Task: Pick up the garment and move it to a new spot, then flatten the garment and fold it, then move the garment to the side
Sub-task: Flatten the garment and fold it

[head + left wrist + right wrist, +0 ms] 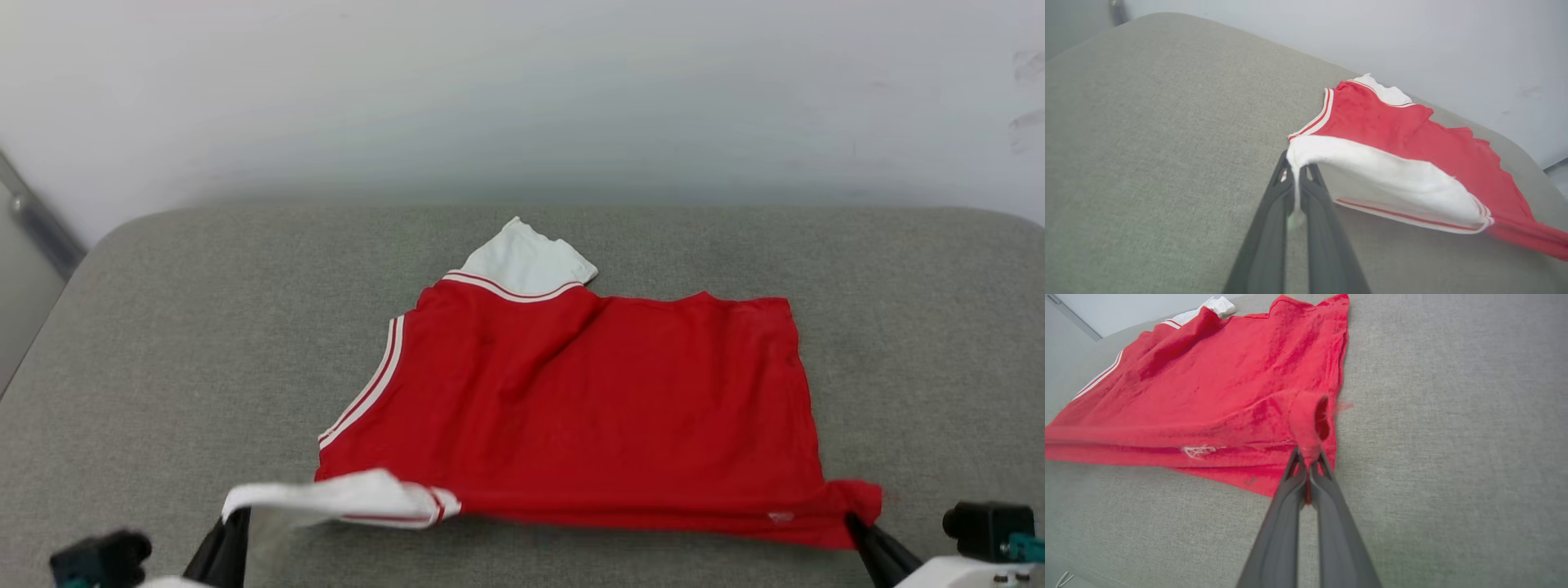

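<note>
You've got the garment lying mostly flat across the middle of the grey cushion, red body spread wide, its near edge running along the bottom of the head view. Your left gripper has its jaws pressed together on the tip of the near white sleeve. That sleeve is lifted off the cushion, stretched from the fingers back to the red shoulder. On the other side, your right gripper is pinching the near right corner of the red cloth, jaws closed tight on a little bunch of fabric that puckers up just above the fingertips. Between your two grips the near edge runs in a fairly straight line, doubled over on itself, with a small white logo showing close to the right corner. The far white sleeve pokes out at the top edge, lying on the cushion toward the pale wall. Down the left edge of the red body runs the striped red-and-white trim. Soft creases cross the red cloth diagonally from the far sleeve.
</note>
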{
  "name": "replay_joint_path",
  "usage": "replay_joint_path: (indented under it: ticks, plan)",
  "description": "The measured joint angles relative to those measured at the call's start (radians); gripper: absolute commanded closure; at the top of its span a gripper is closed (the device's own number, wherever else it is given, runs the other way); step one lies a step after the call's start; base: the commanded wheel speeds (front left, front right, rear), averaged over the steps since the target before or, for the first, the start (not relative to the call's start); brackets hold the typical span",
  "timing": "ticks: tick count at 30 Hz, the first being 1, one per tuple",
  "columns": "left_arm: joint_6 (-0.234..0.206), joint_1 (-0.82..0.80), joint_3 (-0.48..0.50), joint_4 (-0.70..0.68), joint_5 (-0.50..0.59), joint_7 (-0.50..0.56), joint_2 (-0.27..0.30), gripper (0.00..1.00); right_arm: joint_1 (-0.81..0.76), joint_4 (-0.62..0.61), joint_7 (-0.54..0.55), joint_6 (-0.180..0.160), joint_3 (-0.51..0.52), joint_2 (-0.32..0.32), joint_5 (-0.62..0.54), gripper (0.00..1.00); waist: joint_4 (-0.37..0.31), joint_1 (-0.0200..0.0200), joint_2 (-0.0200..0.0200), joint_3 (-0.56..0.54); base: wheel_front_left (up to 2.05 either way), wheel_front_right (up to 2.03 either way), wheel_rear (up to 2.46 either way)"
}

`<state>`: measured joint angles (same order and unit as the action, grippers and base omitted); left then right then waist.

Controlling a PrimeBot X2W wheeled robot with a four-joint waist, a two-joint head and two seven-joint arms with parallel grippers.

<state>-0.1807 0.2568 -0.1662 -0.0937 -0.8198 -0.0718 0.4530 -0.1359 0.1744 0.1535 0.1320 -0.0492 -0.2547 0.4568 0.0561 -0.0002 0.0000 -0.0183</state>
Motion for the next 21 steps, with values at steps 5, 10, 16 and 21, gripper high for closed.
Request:
replay_joint_path:
  ticks: [5, 10, 16, 21]
  plan:
    - [0.017, -0.144, -0.047, 0.005, 0.020, 0.045, 0.002, 1.00, 0.045, -0.101, 0.113, 0.000, 0.030, 0.011, -0.044, 1.00, -0.008, 0.0002, 0.0000, 0.037, 0.00, 0.00, 0.00]
    - [0.067, -0.322, -0.081, 0.080, 0.045, 0.031, -0.022, 1.00, 0.159, -0.123, 0.177, -0.001, 0.026, -0.007, -0.068, 1.00, -0.015, 0.0004, 0.0000, 0.110, 0.00, 0.00, 0.00]
    - [0.131, -0.493, -0.114, 0.246, 0.050, 0.025, -0.055, 1.00, 0.291, -0.061, 0.214, -0.001, 0.011, -0.007, -0.079, 1.00, -0.022, 0.0004, 0.0000, 0.215, 0.00, 0.00, 0.00]
    - [0.184, -0.607, -0.149, 0.396, 0.048, 0.036, -0.090, 1.00, 0.375, 0.026, 0.221, -0.001, -0.030, -0.007, -0.078, 1.00, -0.025, 0.0005, 0.0000, 0.292, 0.00, 0.00, 0.00]
